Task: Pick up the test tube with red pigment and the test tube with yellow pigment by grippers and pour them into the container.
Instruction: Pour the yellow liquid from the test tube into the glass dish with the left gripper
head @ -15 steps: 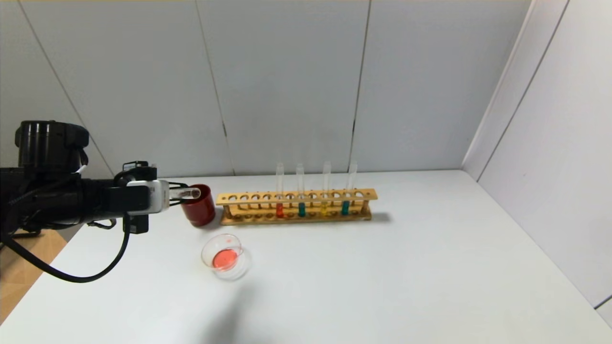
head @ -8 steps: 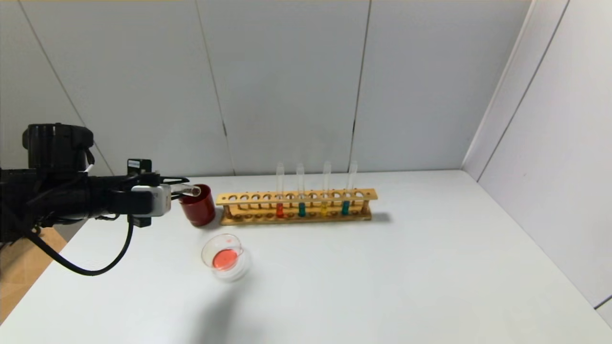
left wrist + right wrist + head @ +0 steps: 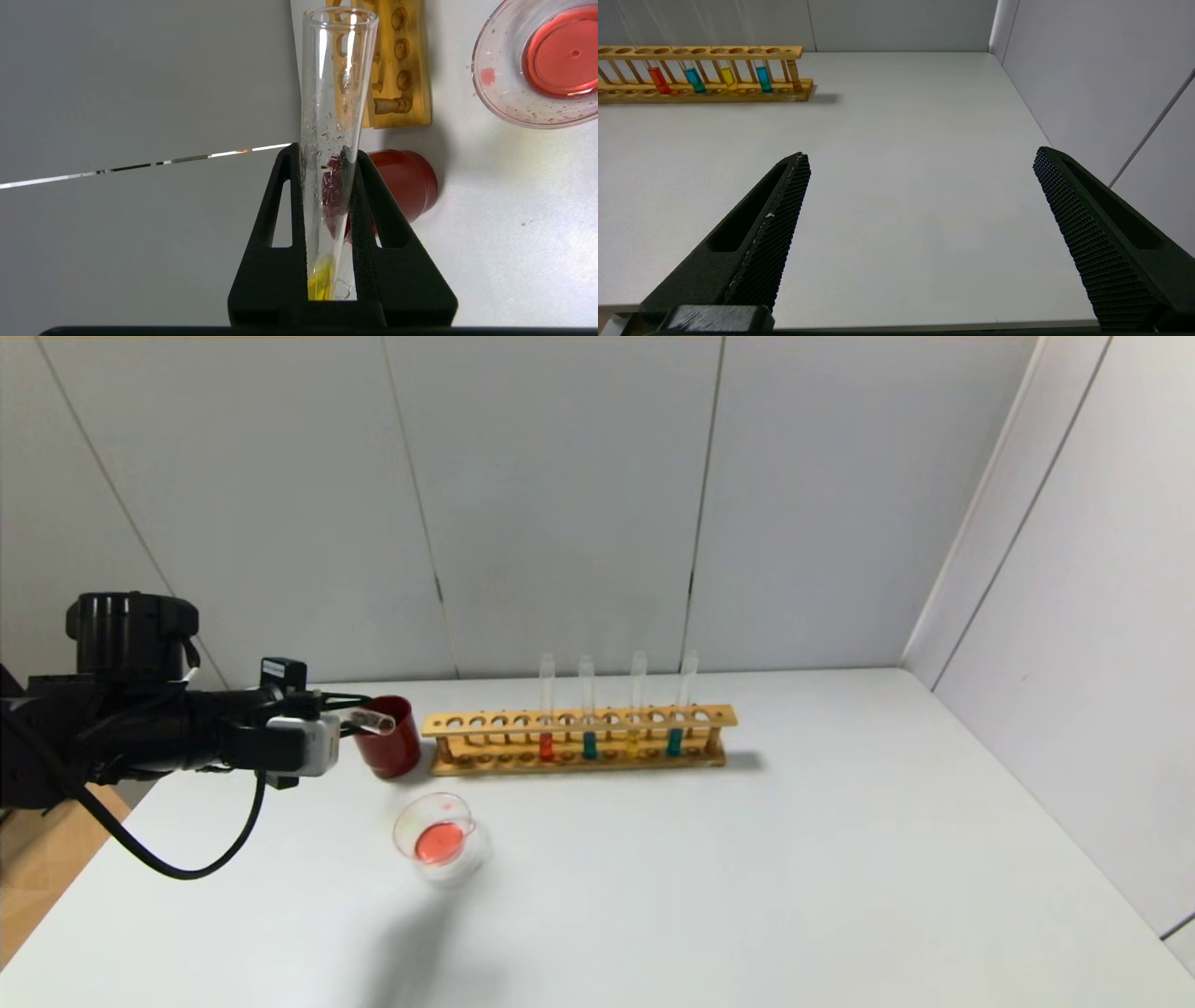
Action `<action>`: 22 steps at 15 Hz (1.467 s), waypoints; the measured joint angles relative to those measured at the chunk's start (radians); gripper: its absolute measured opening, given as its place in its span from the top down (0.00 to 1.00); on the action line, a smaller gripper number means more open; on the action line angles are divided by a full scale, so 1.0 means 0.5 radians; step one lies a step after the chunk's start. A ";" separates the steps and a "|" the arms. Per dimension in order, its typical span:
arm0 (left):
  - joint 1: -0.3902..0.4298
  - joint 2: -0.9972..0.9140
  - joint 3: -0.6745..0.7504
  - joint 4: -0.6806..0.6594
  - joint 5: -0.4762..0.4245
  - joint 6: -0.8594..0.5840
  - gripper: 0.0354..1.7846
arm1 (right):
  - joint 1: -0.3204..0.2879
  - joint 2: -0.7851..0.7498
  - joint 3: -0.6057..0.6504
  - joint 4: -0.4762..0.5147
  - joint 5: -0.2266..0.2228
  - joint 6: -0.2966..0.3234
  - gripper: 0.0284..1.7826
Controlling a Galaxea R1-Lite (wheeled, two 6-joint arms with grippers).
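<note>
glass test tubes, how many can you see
5: four thin clear glass test tubes upright in the wooden rack, holding orange-red, teal, yellow, teal; one nearly empty tube in the left gripper.

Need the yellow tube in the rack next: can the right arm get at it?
Probably yes: the right pincer is open and empty, bare table lies between it and the rack, though teal tubes flank the yellow tube closely.

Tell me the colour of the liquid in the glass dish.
Red, pooled in the dish; clearest in the left wrist view.
</note>
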State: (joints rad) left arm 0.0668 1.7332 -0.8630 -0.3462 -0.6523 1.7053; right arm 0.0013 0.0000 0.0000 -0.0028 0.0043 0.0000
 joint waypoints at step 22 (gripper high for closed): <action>-0.014 0.072 -0.105 -0.002 -0.073 0.230 0.84 | -0.001 0.000 0.000 0.000 0.001 0.000 0.02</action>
State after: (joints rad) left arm 0.0600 1.7694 -0.9155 -0.3472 -0.6887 1.8204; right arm 0.0009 0.0000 0.0000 -0.0028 0.0047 0.0000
